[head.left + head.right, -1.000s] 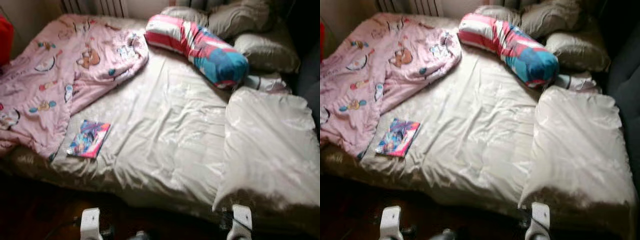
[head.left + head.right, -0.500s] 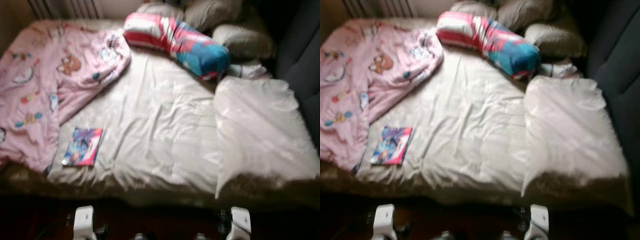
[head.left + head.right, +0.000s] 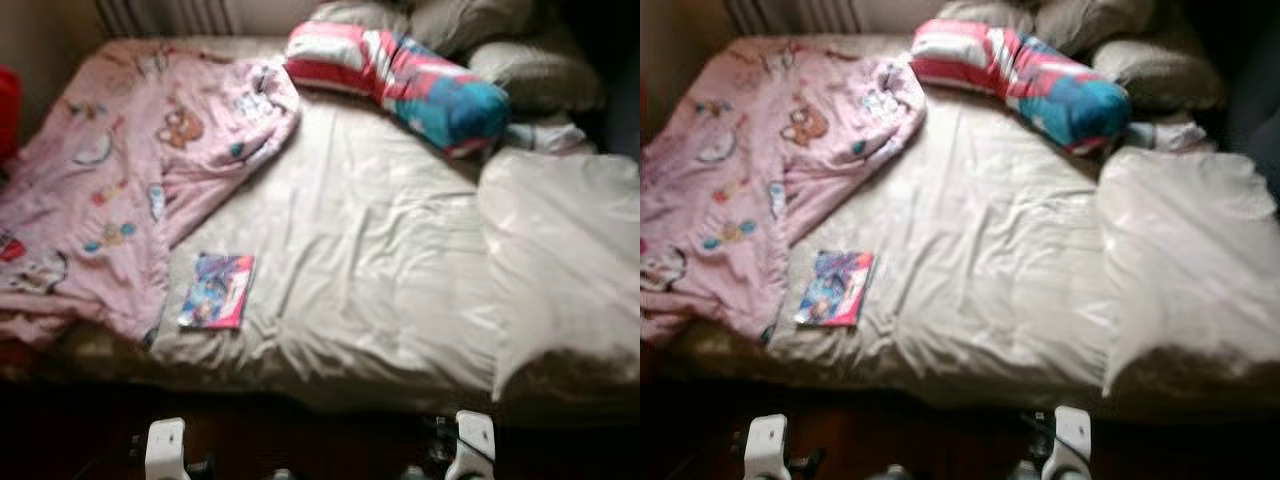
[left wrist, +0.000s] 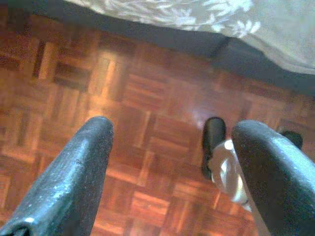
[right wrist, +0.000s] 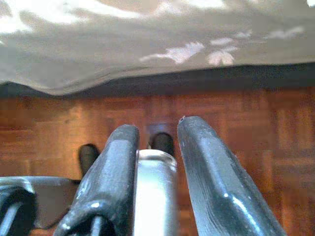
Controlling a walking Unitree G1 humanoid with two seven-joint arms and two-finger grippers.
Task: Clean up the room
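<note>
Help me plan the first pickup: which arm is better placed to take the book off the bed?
Left, probably. The book lies near the bed's front edge on the robot's left, beside the pink blanket, more nearly ahead of the left claw, which hangs open over the floor. The right claw hangs farther off.

The robot's head camera swings back to its left, so the bed (image 3: 380, 300), pink cartoon blanket (image 3: 120, 180) and colourful book (image 3: 217, 291) slide rightward in frame, though nothing on the bed itself moves.
</note>
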